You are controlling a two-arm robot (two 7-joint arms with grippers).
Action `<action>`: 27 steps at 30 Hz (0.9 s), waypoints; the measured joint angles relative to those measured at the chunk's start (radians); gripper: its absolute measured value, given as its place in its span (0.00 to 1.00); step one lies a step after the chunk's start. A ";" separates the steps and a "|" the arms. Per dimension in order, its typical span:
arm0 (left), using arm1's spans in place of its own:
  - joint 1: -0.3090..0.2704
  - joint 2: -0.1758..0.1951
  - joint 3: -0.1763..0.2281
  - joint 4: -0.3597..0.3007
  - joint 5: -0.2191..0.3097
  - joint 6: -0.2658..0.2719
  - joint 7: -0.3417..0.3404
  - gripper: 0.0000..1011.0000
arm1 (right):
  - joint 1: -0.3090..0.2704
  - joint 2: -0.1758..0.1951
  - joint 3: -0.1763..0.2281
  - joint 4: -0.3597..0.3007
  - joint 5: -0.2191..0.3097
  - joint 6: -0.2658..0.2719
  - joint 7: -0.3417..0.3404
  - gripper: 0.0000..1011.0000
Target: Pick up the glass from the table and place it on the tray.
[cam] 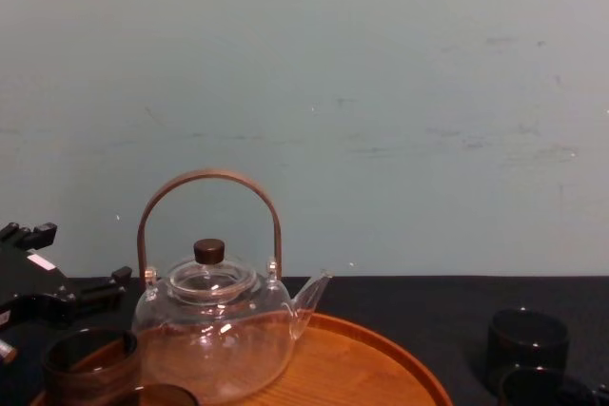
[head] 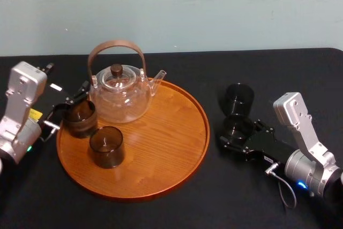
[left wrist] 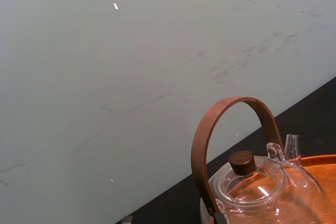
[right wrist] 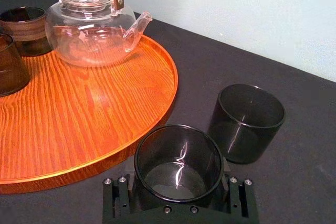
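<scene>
Head view: right tool (head: 236,133) sits low on the worktop (head: 278,73), right of the tray (head: 166,132), its jaws around a dark glass (head: 236,126). A second dark glass (head: 239,99) stands just beyond it; contact unclear. Left tool (head: 65,112) is parked at the tray's left edge by a brown cup (head: 80,117); its grip, cannot tell. Right wrist view: jaws bear on both sides of the dark glass, pinching it, with the tray rim close alongside. Chest view: teapot (cam: 214,335) stands at the tray's back. Judgement: lift straight up first to clear neighbour and rim, keep it upright, carry left, and set it on bare wood right of the front cup (head: 106,146), away from the teapot.
</scene>
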 joint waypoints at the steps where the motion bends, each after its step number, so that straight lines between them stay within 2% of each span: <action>1: 0.000 0.000 0.000 0.000 0.000 0.000 0.000 0.99 | 0.000 0.000 0.000 0.000 0.000 0.000 0.000 0.90; 21: 0.000 0.000 0.000 0.000 0.000 0.000 0.000 0.99 | -0.001 0.001 0.000 -0.002 0.002 -0.002 -0.001 0.90; 27: 0.000 0.000 0.000 0.000 0.000 0.000 0.000 0.99 | -0.003 -0.001 0.002 -0.002 0.008 -0.023 0.026 0.90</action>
